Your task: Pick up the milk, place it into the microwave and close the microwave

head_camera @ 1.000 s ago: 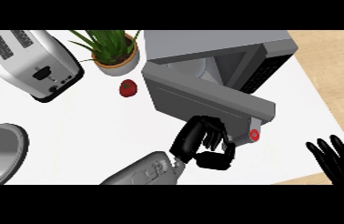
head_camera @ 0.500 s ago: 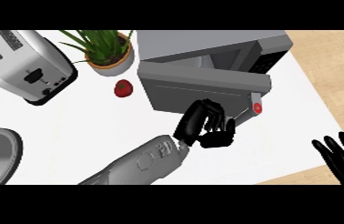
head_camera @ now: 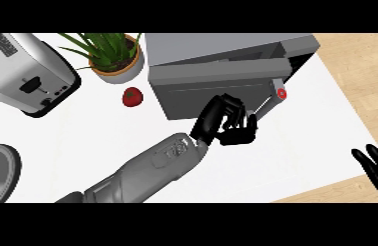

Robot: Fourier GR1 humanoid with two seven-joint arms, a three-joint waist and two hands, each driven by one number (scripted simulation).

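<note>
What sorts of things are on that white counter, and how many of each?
Microwave: 1
Toaster: 1
Potted plant: 1
Small red tomato-like fruit: 1
Round grey item, cut off at the left edge: 1
Total: 5, not counting the robot's left hand and right hand.

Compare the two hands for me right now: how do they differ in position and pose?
The left hand is mid-counter against the microwave door, its forearm fully in view; the right hand shows only fingers at the view's right edge. The left hand's fingers bend toward the door; the right hand's stand straight, resting. Both are black and hold nothing visible.
</note>
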